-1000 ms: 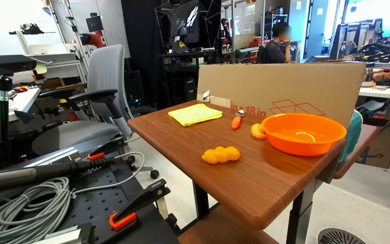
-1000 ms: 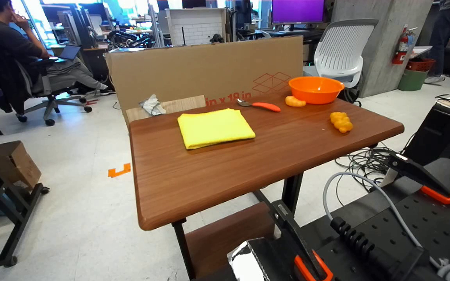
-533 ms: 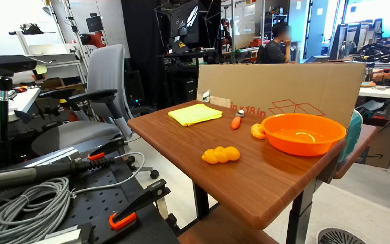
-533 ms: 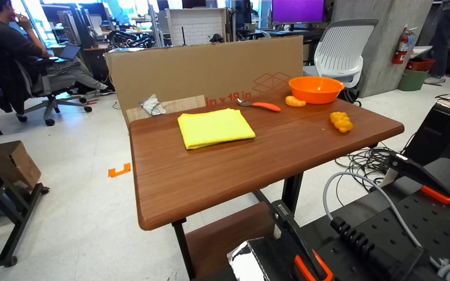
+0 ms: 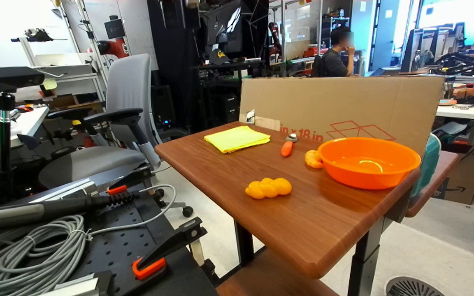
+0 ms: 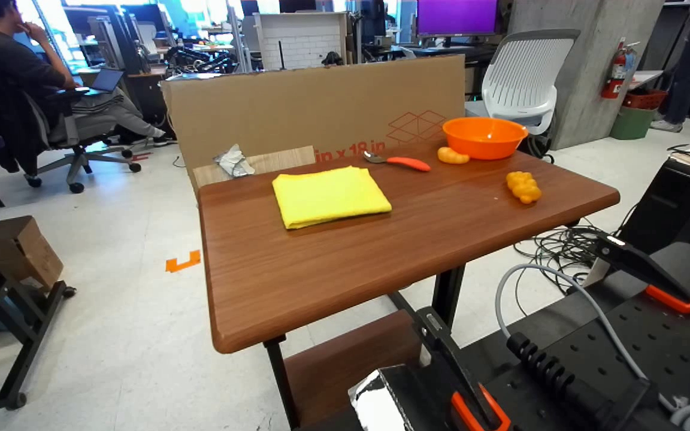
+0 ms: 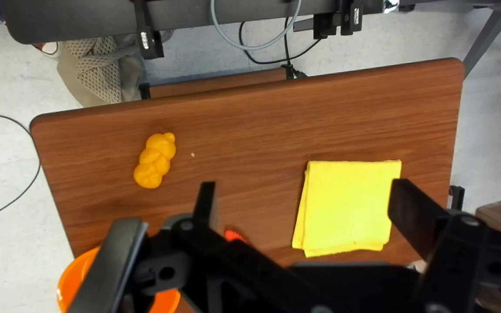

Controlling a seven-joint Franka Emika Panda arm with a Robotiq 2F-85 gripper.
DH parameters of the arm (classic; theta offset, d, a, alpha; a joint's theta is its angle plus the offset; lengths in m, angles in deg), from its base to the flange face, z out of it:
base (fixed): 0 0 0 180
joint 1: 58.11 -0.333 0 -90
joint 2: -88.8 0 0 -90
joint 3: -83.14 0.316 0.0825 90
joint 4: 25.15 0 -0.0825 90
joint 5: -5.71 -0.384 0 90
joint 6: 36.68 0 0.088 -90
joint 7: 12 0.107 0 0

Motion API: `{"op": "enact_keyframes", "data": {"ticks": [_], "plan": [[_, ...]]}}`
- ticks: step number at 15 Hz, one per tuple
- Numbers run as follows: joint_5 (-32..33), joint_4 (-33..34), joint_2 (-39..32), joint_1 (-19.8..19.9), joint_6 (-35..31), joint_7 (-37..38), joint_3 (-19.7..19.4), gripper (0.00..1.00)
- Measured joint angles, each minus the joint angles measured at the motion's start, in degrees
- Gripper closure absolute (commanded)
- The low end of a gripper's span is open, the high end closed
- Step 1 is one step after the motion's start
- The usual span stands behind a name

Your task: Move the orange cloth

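The orange cloth looks bright yellow here, folded into a flat, rough square. It lies on the brown table in both exterior views and in the wrist view. My gripper is open and empty in the wrist view, its fingers wide apart. It is above the table, apart from the cloth. The right finger overlaps the cloth's right edge in the picture; the left finger is over bare wood. A dark part, likely of the gripper or arm, shows at the top edge of an exterior view.
An orange bowl stands at one table end, a lumpy orange toy beside it. Another lumpy toy lies near the table's long edge. An orange-handled spoon lies between cloth and bowl. A cardboard sheet stands along the far edge.
A dark part, likely of the gripper or arm, has come into an exterior view at the top edge. The cloth and other table objects have not moved.
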Motion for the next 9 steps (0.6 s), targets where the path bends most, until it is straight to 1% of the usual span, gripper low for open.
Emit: {"op": "enact_keyframes", "data": {"ticks": [5, 9], "plan": [[-1.33, 0.44, -10.28, -1.98, -5.46, 4.12, 3.8, 0.0], [-1.64, 2.65, -17.39, -3.28, -9.32, 7.81, 6.57, 0.0]]}}
